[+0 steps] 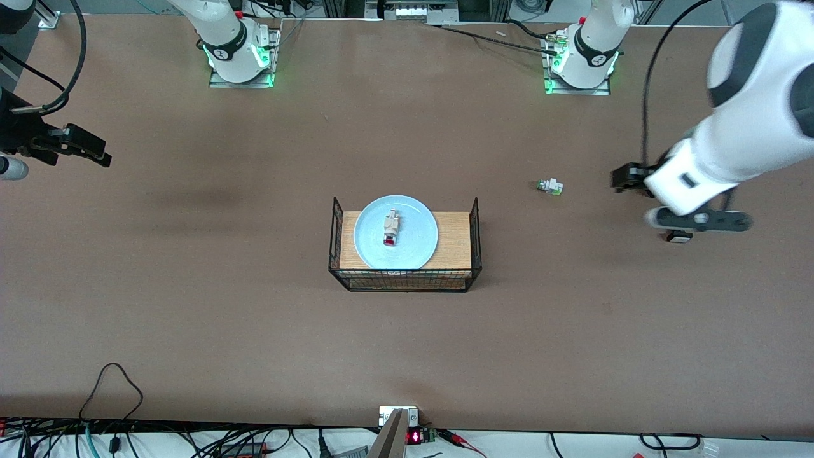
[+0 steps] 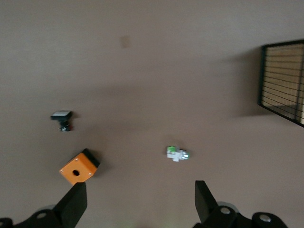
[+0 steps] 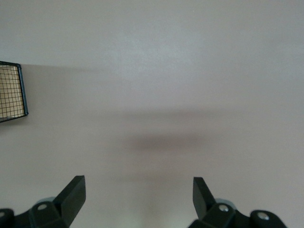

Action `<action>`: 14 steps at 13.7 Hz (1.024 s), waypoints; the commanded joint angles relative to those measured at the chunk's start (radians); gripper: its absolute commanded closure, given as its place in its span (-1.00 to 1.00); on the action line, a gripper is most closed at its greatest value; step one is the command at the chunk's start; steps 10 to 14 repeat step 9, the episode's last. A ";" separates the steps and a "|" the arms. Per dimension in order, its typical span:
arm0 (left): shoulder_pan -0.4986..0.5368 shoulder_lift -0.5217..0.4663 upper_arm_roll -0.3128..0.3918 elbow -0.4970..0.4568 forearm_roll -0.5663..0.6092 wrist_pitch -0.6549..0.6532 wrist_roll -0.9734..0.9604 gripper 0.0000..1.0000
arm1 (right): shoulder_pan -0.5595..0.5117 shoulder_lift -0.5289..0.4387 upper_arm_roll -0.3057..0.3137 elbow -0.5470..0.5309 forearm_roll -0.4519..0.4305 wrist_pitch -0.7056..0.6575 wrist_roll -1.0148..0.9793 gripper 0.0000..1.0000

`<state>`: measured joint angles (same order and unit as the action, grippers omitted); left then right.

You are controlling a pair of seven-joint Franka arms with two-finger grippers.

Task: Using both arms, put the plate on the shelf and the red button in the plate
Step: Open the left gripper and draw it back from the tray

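A broad brown table (image 1: 191,305) spreads beneath me, cables trailing along its edges; at its middle sits a black wire basket (image 1: 405,280) with a wooden floor, and the plate (image 1: 369,235) lies flat in it; the red button (image 1: 390,230) lies on the plate's middle, its red cap pointing toward the front camera.

My left gripper (image 2: 140,202) hangs in the air over the table toward the left arm's end, well apart from the basket, fingers spread wide and holding nothing; below it lie a small white part with a green and silver tip (image 1: 550,186), a black button with a white cap (image 2: 62,118) and an orange box (image 2: 79,167); plate and red button are well apart from this hand, toward the table's middle.

My right gripper (image 3: 138,197) hovers over bare table toward the right arm's end, fingers likewise wide apart and empty; one corner of the basket shows at the edge of its wrist view, so the plate is well apart from it too.
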<state>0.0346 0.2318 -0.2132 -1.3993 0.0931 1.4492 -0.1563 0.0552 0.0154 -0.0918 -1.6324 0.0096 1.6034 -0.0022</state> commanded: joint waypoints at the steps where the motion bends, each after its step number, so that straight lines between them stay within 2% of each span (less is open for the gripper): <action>1: -0.132 -0.168 0.226 -0.174 -0.035 0.121 0.036 -1.00 | 0.002 -0.011 0.000 0.008 -0.013 -0.023 0.025 -1.00; 2: -0.133 -0.216 0.238 -0.232 -0.036 0.190 0.046 -1.00 | 0.002 -0.011 0.000 0.008 -0.013 -0.023 0.027 -1.00; 5: -0.125 -0.279 0.238 -0.332 -0.039 0.204 0.079 -1.00 | 0.002 -0.011 0.000 0.008 -0.013 -0.025 0.024 -1.00; 7: -0.125 -0.281 0.241 -0.329 -0.038 0.201 0.167 -1.00 | 0.002 -0.011 0.000 0.008 -0.014 -0.033 0.021 -1.00; 14: -0.125 -0.285 0.248 -0.328 -0.039 0.188 0.165 -1.00 | 0.002 -0.011 0.000 0.008 -0.014 -0.033 0.021 -1.00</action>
